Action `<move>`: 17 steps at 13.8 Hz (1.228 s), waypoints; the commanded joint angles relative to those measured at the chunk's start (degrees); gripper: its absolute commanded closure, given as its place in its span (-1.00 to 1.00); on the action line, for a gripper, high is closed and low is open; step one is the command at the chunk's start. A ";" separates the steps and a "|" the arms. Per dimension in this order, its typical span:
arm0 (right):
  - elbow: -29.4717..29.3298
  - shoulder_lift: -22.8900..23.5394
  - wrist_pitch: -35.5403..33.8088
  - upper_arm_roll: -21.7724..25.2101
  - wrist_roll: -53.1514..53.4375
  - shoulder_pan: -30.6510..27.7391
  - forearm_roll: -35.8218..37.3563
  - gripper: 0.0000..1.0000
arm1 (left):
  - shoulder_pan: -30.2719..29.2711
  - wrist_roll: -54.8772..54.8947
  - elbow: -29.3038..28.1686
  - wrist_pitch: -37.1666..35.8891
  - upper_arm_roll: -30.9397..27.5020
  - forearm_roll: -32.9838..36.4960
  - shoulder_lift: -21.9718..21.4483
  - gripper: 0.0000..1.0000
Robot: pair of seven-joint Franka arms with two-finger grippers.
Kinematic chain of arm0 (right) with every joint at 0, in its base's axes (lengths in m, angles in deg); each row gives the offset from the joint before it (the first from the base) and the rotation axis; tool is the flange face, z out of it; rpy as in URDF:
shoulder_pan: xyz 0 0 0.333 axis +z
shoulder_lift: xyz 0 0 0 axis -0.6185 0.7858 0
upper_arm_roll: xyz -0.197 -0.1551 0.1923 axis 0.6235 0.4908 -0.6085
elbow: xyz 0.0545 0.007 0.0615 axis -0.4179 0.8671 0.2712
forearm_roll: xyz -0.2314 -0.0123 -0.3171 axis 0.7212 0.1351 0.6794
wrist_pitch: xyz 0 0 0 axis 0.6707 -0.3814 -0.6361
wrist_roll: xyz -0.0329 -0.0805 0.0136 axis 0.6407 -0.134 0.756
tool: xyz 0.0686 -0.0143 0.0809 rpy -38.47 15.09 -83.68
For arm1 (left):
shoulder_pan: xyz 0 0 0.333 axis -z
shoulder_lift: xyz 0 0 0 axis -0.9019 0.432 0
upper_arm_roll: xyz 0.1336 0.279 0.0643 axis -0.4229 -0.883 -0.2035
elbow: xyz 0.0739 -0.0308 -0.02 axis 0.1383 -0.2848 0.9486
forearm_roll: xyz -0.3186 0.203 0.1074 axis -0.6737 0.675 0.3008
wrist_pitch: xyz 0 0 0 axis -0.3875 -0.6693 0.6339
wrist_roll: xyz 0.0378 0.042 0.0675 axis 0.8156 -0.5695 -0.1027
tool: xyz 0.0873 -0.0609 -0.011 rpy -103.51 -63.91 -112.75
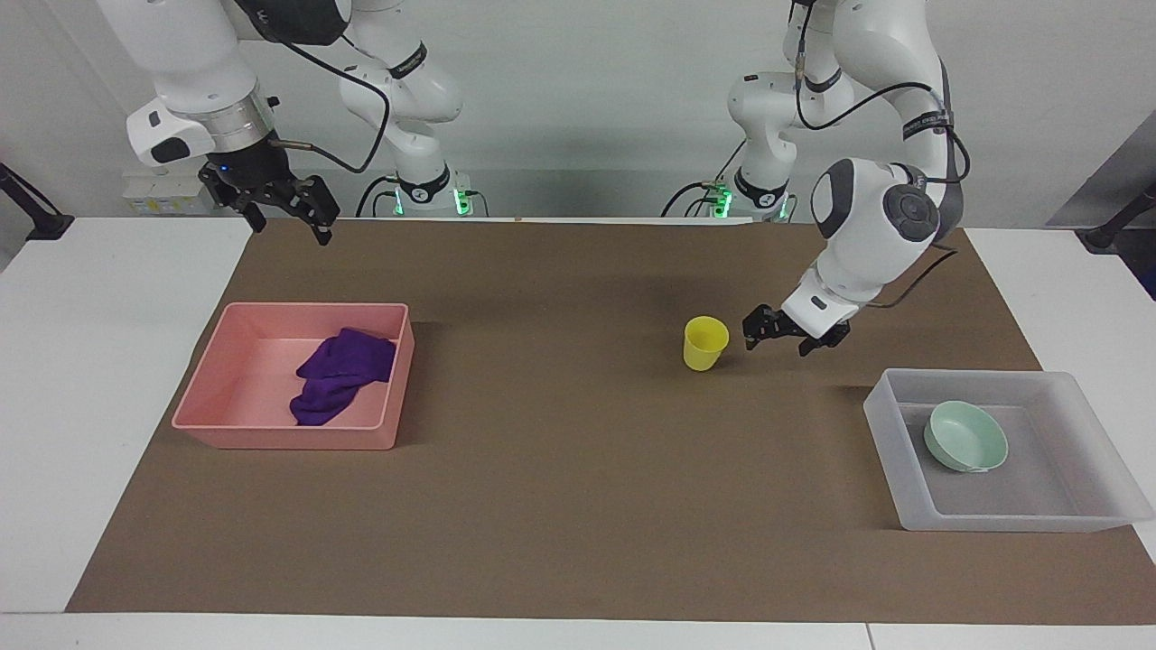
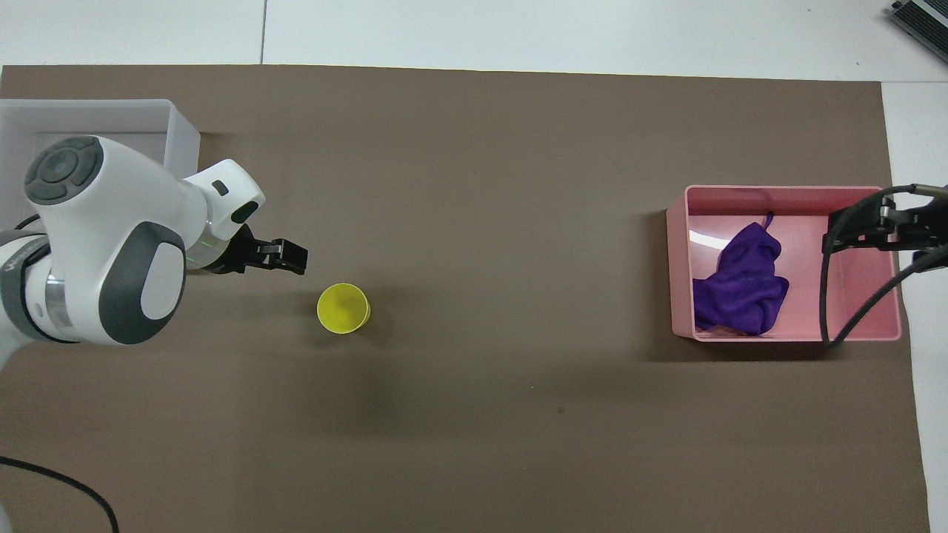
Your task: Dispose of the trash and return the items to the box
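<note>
Yellow cup (image 1: 705, 342) upright mid-table, left gripper (image 1: 784, 333) just beside it, fingers wide, holding nothing. Mint bowl (image 1: 965, 437) in translucent box (image 1: 912, 509) at left arm's end. Purple rag (image 1: 342, 386) in pink tray (image 1: 284, 439); right gripper (image 1: 287, 206) raised over table edge, fingers wide.

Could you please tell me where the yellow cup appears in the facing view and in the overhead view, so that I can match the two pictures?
Facing view: the yellow cup stands upright on the brown mat, right of centre, beside the left gripper, untouched.
Overhead view: the cup is left of centre, just below and right of that gripper.
Shared landmark: the pink tray holding the purple rag, at the right arm's end.
</note>
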 commanded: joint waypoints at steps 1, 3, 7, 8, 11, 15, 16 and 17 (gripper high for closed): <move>0.08 -0.15 -0.87 -0.19 -1.61 -0.47 -0.77 -1.00 | 3.94 -0.57 -4.25 0.70 -0.93 -1.55 -1.32 -1.00; 0.08 -0.15 -0.87 -0.19 -1.70 -0.38 -0.77 -1.00 | 4.12 -0.22 -6.70 0.44 -0.93 -1.46 -1.66 -0.96; 0.17 -0.15 -0.95 -0.19 -1.70 -0.64 -0.86 -1.00 | 5.35 -1.96 -7.50 1.48 -1.02 -1.46 -0.17 -0.01; 0.17 -0.15 -0.95 -0.19 -1.70 -0.56 -0.86 -1.00 | 5.53 -3.19 -7.42 1.66 -1.02 -1.46 0.27 0.28; 0.17 -0.15 -1.31 0.42 -1.43 -1.78 -0.77 -1.00 | 5.62 -5.22 -6.89 1.75 -1.02 -1.46 1.06 0.91; 0.17 -0.15 -1.31 0.34 -1.52 -2.05 -0.77 -1.00 | 5.01 -6.01 -5.93 0.09 -1.11 -1.46 0.28 1.00; 0.17 -0.15 -1.31 0.34 -1.52 -1.96 -0.77 -1.00 | 4.83 -6.88 -4.62 -1.49 -1.20 -1.46 0.27 1.00; 0.17 -0.23 -1.31 0.34 -1.52 -1.96 -0.77 -1.00 | 4.57 -6.98 -2.78 -3.33 -1.28 -1.46 0.79 1.00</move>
